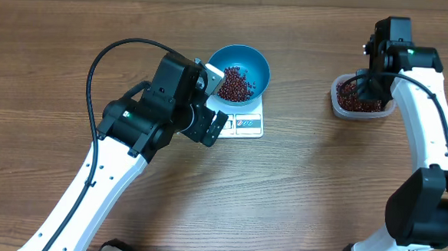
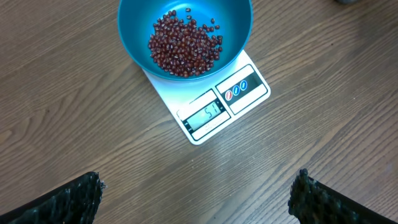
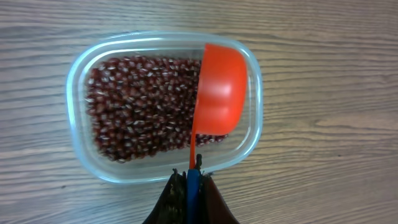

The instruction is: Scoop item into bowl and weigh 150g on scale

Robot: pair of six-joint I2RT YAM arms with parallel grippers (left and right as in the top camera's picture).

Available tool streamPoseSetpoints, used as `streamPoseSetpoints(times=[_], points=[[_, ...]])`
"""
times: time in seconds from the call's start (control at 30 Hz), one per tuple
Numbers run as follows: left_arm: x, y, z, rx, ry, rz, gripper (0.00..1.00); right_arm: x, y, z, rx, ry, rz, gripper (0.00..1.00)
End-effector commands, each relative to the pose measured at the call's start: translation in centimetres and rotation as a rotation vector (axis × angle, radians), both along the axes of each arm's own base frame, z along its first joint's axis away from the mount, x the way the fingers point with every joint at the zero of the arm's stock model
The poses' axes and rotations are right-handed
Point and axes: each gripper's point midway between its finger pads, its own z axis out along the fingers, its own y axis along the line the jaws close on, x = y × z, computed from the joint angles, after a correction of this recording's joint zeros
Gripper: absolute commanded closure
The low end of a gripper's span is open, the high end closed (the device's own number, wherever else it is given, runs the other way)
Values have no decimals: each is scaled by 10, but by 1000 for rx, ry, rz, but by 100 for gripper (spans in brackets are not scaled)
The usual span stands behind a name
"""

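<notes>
My scoop over the tub; bowl on scale, frame top
My right gripper clamps the scoop's handle; my left gripper gapes wide, empty.

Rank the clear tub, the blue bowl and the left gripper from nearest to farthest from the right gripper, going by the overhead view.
1. Clear tub: directly under the right gripper, on the table's right side.
2. Blue bowl: mid-table, sitting on the scale.
3. Left gripper: just past the bowl, over the scale's left edge.
</notes>
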Motion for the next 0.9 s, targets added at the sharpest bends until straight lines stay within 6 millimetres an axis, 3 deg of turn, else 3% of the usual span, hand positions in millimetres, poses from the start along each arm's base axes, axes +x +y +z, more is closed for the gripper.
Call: streamPoseSetpoints(times=[0.0,0.2,0.37,0.53,0.87], points=[[-1,1,1,-11,1,12,0,-5,-8,-25,-45,67,-7,97],[-1,1,1,-11,1,12,0,-4,-4,-50,-37,111,2,96],[-1,1,1,-11,1,12,0,-4,17,-68,34,148,44,96],[-1,1,1,-11,1,12,1,0,35,-70,136,134,68,96],[-1,1,1,-11,1,12,0,1,38,-60,395,77,32,96]])
